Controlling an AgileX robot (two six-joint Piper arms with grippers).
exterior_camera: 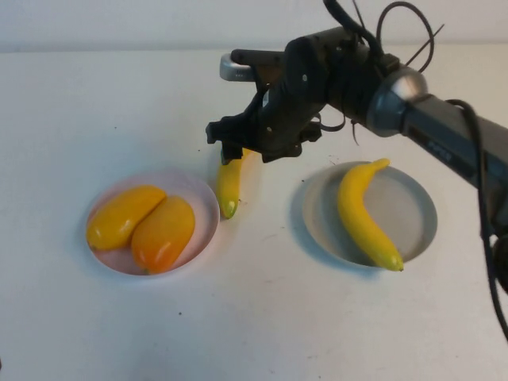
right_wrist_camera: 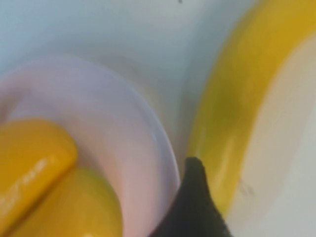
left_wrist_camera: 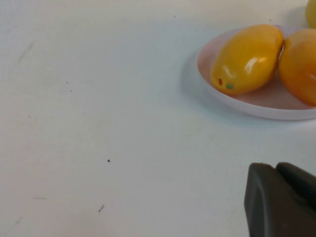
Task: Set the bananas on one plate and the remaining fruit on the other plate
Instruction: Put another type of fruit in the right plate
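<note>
At the smaller banana (exterior_camera: 229,184) beside the pink plate (exterior_camera: 203,193), right gripper (exterior_camera: 234,152) jaws open; left gripper (left_wrist_camera: 281,200) jaws closed.

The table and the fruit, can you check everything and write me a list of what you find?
Surface: white table, a few tiny dark specks.
Job's things: two mangoes on the pink plate; big banana on the grey plate; small banana on the table beside the pink plate.
Clutter: nothing seen.
Grippers: right gripper at the small banana's upper end; left gripper low over bare table near the pink plate.
Cables: black cables looping over the right arm.
Surroundings: plain pale wall.
</note>
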